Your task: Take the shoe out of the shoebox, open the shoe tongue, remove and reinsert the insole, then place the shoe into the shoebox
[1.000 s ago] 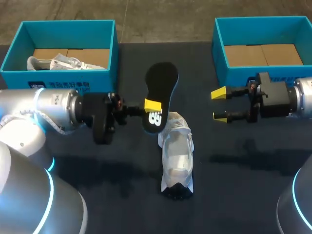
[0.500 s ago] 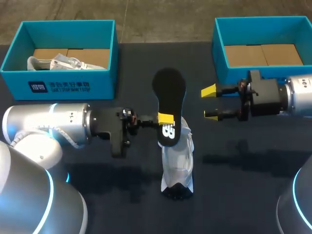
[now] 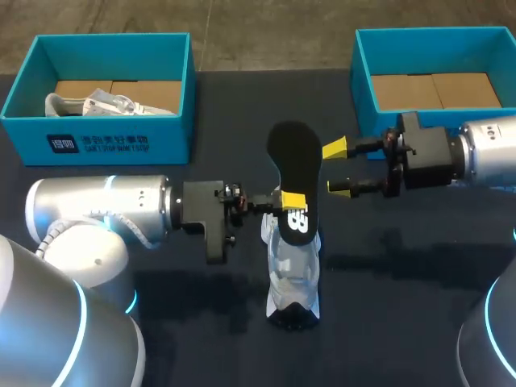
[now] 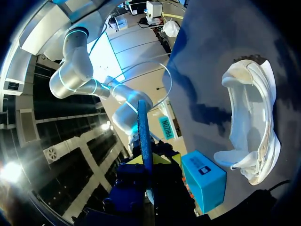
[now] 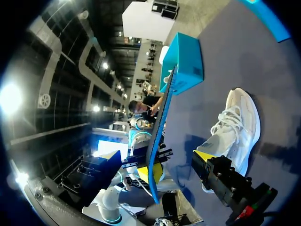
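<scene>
- Dark table cloth (image 3: 403,322) bears a white mesh sneaker (image 3: 294,274), already unboxed.
- Left gripper (image 3: 292,200) pinches the black foam insole (image 3: 292,157) above the sneaker: removal looks done.
- Right gripper (image 3: 337,168) hangs spread and empty beside the insole; reinsertion and boxing remain.

Shoe (image 3: 292,270): white sneaker, upright on its sole mid-table, dark end toward the robot.
Insole (image 3: 292,165): black, white mark at one end, raised over the shoe's far end, marked end clamped in left gripper (image 3: 292,200).
Shoeboxes: teal, open. Left shoebox (image 3: 105,125) holds a second white shoe (image 3: 97,103); right shoebox (image 3: 364,76) shows a cardboard floor.
</scene>
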